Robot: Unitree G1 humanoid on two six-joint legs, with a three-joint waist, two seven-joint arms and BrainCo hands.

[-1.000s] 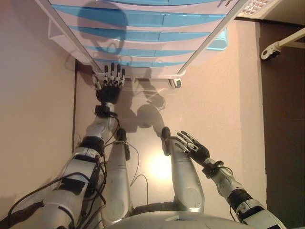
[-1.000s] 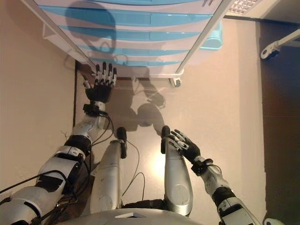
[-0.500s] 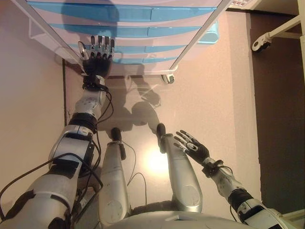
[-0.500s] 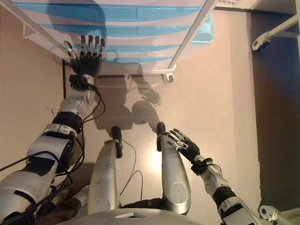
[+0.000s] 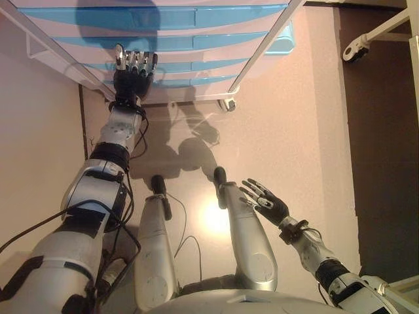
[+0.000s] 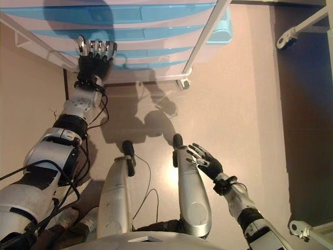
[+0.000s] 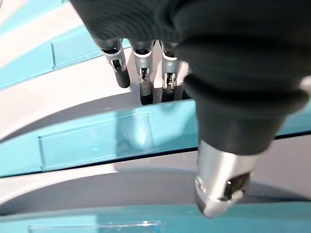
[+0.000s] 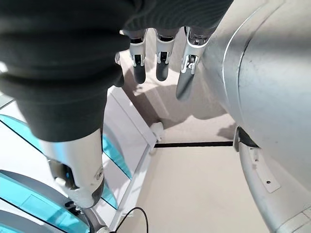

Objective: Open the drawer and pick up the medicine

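A white-framed drawer unit [image 5: 196, 39] with several shut blue drawers fills the top of the eye views. My left hand [image 5: 133, 77] is stretched out to the unit's lower left, fingers straight and open against a lower drawer front. In the left wrist view its fingers [image 7: 144, 77] point at the white band above a blue drawer front [image 7: 97, 141] with a clear handle plate. My right hand [image 5: 267, 203] hangs open and empty low at the right, far from the unit; its fingers [image 8: 160, 63] are spread in the right wrist view. No medicine is in sight.
The unit stands on caster wheels [image 5: 226, 104]. A light blue bin [image 5: 283, 40] sits behind its right side. Another white frame with a caster [image 5: 357, 49] is at the upper right, over darker floor [image 5: 386, 163]. A black seam [image 5: 82, 118] runs along the floor at left.
My left hand has reached forward and up from the unit's bottom edge onto the lower drawer fronts. The camera has shifted a little. The right hand has stayed put.
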